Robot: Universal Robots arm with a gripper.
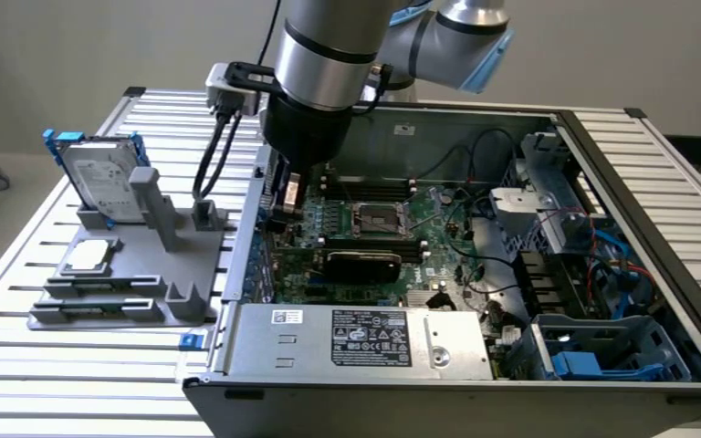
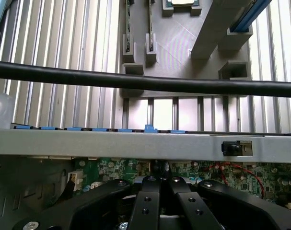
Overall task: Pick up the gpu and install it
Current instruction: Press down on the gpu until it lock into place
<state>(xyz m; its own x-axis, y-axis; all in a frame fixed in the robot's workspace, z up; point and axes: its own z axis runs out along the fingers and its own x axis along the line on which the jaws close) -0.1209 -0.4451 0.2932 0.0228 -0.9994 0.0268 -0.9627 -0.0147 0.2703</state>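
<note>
Reaching into case [image 1: 643, 228] (fingers [image 2: 146, 201] together)

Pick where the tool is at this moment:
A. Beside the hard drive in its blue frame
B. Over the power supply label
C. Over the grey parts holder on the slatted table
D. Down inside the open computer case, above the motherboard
D: the tool reaches down inside the computer case, just above the motherboard, near the case's wall on the exterior view's left.

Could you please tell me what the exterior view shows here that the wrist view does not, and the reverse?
Exterior view alone: the whole hard drive standing in its blue frame, the power supply, and the arm lowered over the motherboard. Wrist view alone: the shut gripper close up, and a black cable crossing the picture. Shared: the grey fixture, the slatted table, and the case wall.
</note>
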